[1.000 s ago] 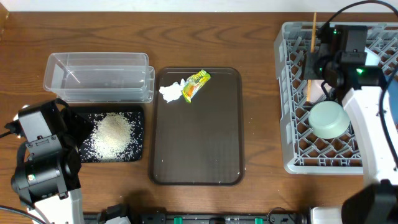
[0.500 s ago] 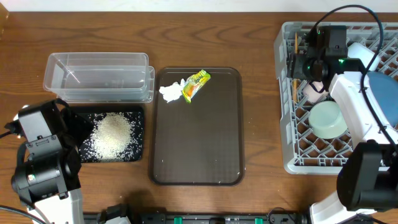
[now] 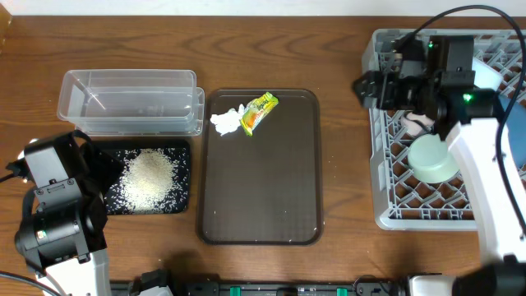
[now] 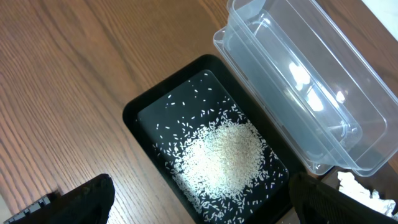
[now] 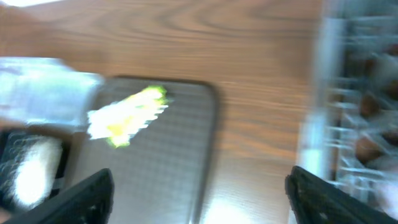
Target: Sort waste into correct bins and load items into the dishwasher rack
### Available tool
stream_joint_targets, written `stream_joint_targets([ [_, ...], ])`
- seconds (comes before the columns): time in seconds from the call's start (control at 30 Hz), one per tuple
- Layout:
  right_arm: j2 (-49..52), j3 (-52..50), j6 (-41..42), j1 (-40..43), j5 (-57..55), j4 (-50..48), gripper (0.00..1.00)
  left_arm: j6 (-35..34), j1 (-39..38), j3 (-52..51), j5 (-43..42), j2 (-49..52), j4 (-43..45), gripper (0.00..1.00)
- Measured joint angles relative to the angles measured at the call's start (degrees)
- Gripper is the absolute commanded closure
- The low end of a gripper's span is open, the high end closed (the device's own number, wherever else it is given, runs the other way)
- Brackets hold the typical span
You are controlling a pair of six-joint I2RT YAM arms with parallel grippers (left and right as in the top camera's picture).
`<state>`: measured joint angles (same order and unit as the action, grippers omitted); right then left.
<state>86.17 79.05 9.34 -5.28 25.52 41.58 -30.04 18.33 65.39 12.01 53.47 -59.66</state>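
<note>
Rice (image 4: pixel 227 155) is sitting in the black tray (image 4: pixel 134 112), wrapper (image 3: pixel 260 111) and tissue (image 3: pixel 223 122) lying on the brown tray (image 3: pixel 263 189), mint bowl (image 3: pixel 434 156) in the rack (image 3: pixel 378 164); left gripper (image 4: pixel 202 202) and right gripper (image 5: pixel 199 186) are hanging spread, empty.

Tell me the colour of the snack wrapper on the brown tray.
The wrapper is yellow-green, clearest in the overhead view.

The tabletop (image 3: pixel 329 49) was grained brown wood with a soft sheen. The tub (image 3: pixel 131 103) was clear, glossy plastic. The black tray (image 3: pixel 186 177) looked smooth under dull white rice (image 3: pixel 149 174). The serving tray (image 3: pixel 263 181) was finely textured and faintly shiny, the rack (image 3: pixel 374 123) light-grey plastic.
</note>
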Motion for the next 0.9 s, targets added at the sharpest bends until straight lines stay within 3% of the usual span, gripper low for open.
stream_joint_targets([
  [0.5, -1.73, 0.09, 1.81, -18.18, -1.44, 3.34, 0.01, 0.0, 0.0, 0.0, 0.0, 0.0, -0.02, 0.08],
  [0.7, -1.73, 0.09, 3.76, -16.31, -16.31, 10.8, 0.01, 0.0, 0.0, 0.0, 0.0, 0.0, -0.02, 0.07],
  [0.9, -1.68, 0.09, 12.26, -6.71, -34.29, 20.81, 0.01, 0.0, 0.0, 0.0, 0.0, 0.02, -0.02, 0.07],
])
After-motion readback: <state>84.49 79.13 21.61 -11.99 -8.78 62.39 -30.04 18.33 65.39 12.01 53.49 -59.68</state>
